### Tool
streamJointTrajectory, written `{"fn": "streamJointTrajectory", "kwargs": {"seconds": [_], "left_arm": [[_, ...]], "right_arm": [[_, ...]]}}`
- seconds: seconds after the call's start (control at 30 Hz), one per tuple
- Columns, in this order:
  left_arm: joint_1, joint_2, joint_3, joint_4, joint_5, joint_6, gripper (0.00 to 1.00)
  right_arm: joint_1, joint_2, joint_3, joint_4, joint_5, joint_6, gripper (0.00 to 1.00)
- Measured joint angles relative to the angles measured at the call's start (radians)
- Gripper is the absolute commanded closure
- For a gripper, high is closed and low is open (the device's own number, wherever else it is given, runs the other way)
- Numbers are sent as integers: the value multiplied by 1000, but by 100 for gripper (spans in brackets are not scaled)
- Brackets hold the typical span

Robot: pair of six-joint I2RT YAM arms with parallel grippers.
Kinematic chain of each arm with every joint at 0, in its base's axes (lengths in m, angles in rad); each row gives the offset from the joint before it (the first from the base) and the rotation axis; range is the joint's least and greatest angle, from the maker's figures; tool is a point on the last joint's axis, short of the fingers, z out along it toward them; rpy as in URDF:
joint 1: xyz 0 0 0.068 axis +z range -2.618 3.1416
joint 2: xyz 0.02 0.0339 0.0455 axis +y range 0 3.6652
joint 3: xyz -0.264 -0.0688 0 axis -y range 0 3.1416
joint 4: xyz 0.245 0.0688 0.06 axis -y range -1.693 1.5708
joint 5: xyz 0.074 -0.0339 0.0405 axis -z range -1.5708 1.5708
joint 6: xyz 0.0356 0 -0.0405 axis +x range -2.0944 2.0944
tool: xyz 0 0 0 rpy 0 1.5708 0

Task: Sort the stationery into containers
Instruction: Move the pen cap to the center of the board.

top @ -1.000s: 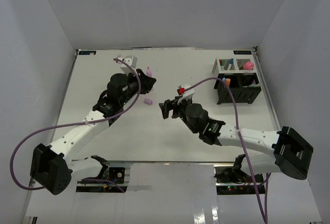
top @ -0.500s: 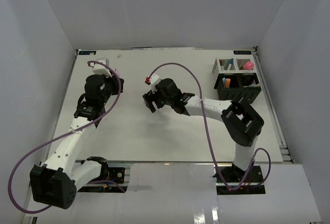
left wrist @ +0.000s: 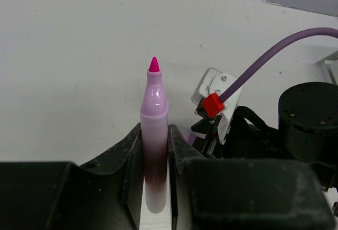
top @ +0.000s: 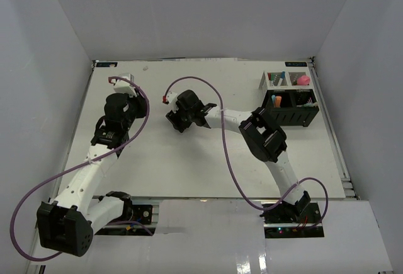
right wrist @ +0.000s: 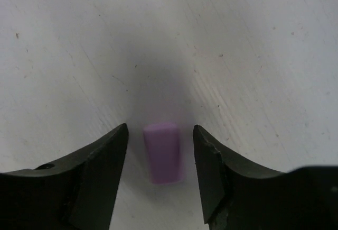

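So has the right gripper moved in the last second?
Yes. In the top view the right gripper has gone left, away from the black organizer, and now straddles the purple eraser, open.

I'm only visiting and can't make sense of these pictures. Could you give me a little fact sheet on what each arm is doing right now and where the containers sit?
Left end effector: shut on pink marker, magenta tip pointing away from the wrist camera
Right end effector: open, one finger on each side of purple block, not touching it
Block position: lying flat on table
Containers: black organizer joined to white mesh compartments, far right of table, some items already inside
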Motion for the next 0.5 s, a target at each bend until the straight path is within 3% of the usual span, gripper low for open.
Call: {"fn": "streamJointTrajectory", "kwargs": {"seconds": [0.07,0.17,0.33,0.5], "left_arm": [[0,0,0,0,1,0,90],[3,0,0,0,4,0,89],[6,-3,0,4,10,0,89],[7,-3,0,7,31,-3,88]], "right_arm": [[-1,2,1,-6,-2,-6,54],[-2,1,-6,-2,-4,0,58],[0,-59,-110,48,24,23,78],[-1,-237,-361,68,106,68,79]]}}
